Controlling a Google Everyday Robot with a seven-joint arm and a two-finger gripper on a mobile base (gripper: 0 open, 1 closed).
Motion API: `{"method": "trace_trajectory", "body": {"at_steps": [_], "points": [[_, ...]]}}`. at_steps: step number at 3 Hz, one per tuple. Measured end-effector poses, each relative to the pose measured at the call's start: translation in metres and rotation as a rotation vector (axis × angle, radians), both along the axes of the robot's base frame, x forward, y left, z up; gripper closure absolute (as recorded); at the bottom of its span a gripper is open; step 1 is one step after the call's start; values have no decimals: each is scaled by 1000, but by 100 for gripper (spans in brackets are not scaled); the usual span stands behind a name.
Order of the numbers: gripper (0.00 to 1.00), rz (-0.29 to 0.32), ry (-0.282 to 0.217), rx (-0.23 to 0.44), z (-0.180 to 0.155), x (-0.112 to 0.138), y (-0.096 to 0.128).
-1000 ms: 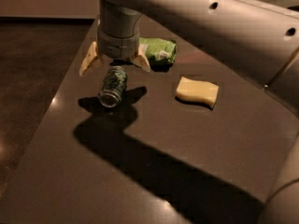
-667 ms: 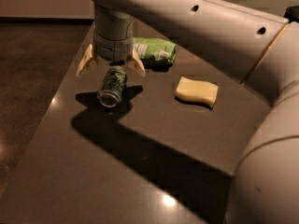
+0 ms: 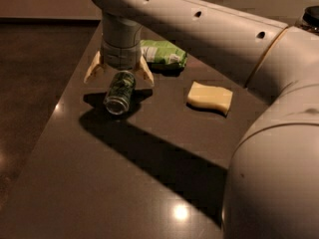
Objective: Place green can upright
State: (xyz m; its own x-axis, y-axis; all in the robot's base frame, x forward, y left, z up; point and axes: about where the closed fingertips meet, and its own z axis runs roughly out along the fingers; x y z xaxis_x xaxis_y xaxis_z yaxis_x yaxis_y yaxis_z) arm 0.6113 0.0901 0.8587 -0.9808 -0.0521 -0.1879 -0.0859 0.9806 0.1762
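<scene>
The green can (image 3: 119,91) lies on its side on the dark table (image 3: 99,183), its silver end facing the camera. My gripper (image 3: 118,73) hangs straight above it, pointing down. Its two cream fingers (image 3: 92,68) are spread wide, one on each side of the can's far end. The gripper is open and holds nothing. The far end of the can shows just below the wrist.
A crinkly green-and-white snack bag (image 3: 164,54) lies just behind the gripper. A yellow sponge (image 3: 210,97) lies to the right. The table's left edge (image 3: 60,103) runs close to the can, with dark floor beyond. My arm spans the upper right.
The gripper has come down a little over the can, its fingers still spread. The can has not moved. More of the arm fills the right side.
</scene>
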Motion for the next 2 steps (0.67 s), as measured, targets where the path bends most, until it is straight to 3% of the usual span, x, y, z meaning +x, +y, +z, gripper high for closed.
{"method": "trace_trajectory", "body": {"at_steps": [1, 2], "points": [[21, -43, 14, -11, -9, 3, -6], [52, -46, -3, -23, -8, 3, -7]]}}
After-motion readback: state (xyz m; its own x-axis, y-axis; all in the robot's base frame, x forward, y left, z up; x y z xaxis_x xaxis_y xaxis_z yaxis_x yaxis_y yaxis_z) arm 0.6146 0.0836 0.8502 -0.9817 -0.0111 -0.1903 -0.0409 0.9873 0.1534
